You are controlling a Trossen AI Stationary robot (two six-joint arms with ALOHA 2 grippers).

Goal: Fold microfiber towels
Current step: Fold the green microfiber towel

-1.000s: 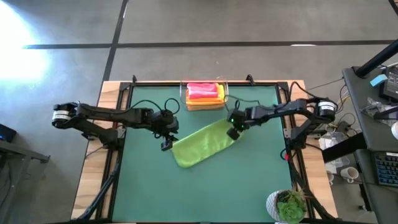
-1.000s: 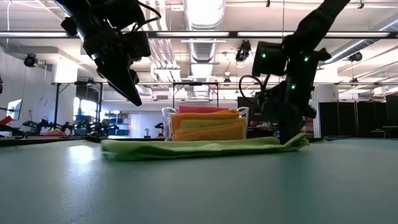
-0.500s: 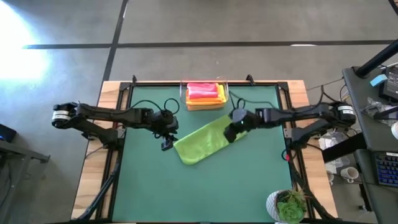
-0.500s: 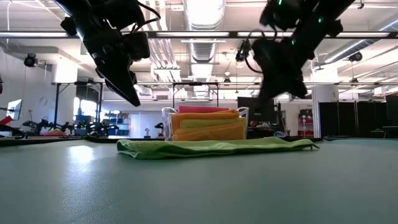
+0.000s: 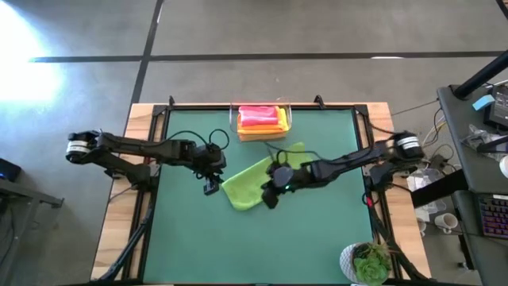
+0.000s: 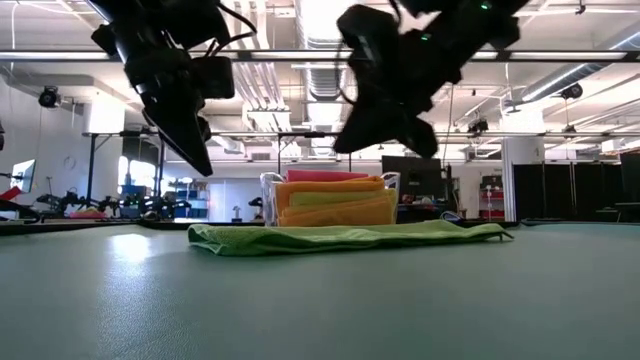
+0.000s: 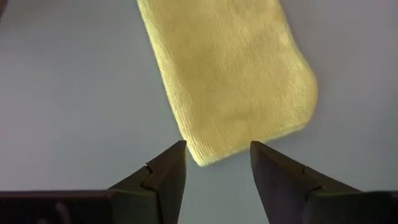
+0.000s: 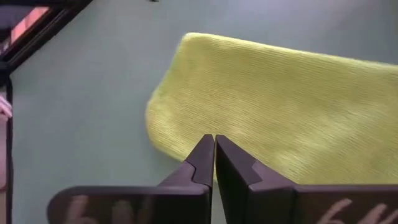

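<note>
- Two grippers work over one lime green towel, which lies flat on the green table, folded into a long band running diagonally between them.
- Left gripper hovers just off the towel's near end with its fingers apart and nothing between them; in its wrist view the towel's pointed corner sits straight ahead of the gap.
- Right gripper hangs above the towel's middle, jaws pressed together and empty (the cloth lies below its tips, not in them).
- Handling, as I judge it: the towel looks soft, light and limp, so it will sag and drag rather than hold shape. A pinch at a corner or along the folded edge seems the surest hold, lifting low so the layers stay aligned.
- Beyond both grippers, at the table's far edge, the clear bin holds the folded stack of pink, yellow and orange towels, well apart from the work.
- Right arm's reach across the towel crowds the middle; a potted plant sits off at the table's corner, out of the way.
</note>
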